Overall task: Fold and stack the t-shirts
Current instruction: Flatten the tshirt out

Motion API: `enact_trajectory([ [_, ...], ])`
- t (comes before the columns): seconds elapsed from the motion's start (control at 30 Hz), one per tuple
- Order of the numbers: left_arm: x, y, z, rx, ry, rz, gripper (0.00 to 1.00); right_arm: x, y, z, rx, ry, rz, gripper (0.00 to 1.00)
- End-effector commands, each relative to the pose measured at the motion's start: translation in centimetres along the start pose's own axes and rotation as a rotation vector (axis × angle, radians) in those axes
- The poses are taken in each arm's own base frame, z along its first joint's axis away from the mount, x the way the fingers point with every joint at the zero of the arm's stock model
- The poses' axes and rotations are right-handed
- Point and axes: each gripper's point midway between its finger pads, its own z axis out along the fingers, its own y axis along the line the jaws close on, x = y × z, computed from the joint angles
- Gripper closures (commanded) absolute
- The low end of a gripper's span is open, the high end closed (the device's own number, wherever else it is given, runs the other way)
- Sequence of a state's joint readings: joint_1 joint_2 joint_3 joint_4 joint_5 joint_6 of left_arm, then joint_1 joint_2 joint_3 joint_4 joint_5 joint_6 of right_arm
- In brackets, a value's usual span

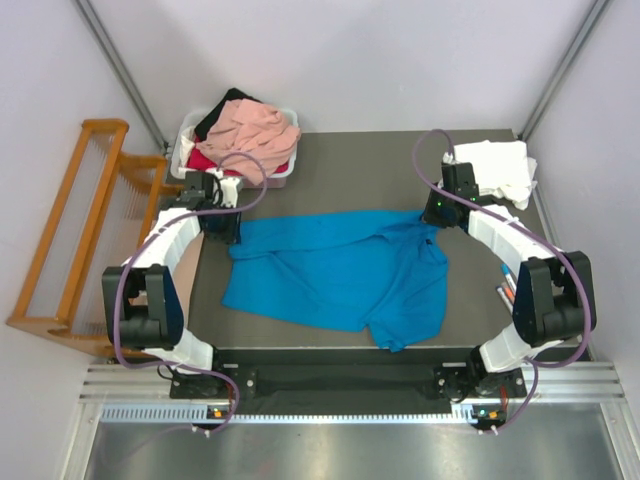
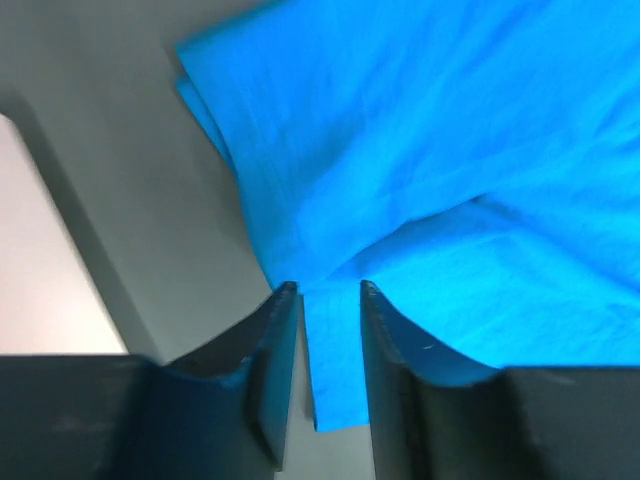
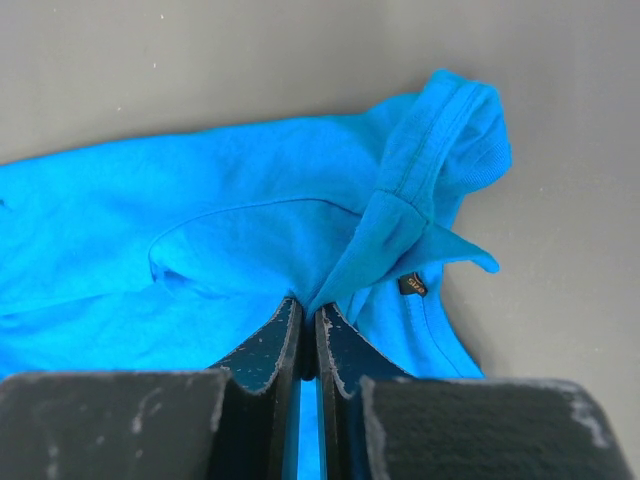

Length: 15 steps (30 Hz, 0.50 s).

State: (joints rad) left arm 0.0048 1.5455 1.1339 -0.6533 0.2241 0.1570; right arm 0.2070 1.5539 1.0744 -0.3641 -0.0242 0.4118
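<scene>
Blue t-shirt [image 1: 340,275]: spread crumpled across the desk [image 1: 360,165] centre. Left end effector [image 2: 328,292]: fingers partly apart, shirt edge lying between them. Right end effector [image 3: 308,312]: closed tight, pinching a fold beside the collar. White t-shirt [image 1: 500,168]: far right corner

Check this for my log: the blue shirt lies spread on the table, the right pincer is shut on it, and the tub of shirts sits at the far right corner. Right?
Not quite. The top view shows the tub of shirts at the far left corner. The rest holds: the blue shirt lies spread on the table and the right pincer is shut on it.
</scene>
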Motion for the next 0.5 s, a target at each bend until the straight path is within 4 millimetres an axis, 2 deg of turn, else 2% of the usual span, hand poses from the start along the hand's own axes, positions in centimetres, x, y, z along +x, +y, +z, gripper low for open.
enact_trajectory([
  [0.0,2.5,-0.2,1.4,0.009,0.042,-0.02,0.61,-1.1,0.9,-0.3,-0.029,-0.046,-0.015,1.0],
  [0.17,3.0,-0.1,2.1,0.004,0.052,-0.034,0.51,-0.8,0.7,0.0,-0.026,-0.035,-0.014,1.0],
  [0.47,1.0,0.6,1.7,-0.03,0.001,-0.034,0.45,-0.3,0.6,0.2,-0.027,-0.03,-0.015,1.0],
])
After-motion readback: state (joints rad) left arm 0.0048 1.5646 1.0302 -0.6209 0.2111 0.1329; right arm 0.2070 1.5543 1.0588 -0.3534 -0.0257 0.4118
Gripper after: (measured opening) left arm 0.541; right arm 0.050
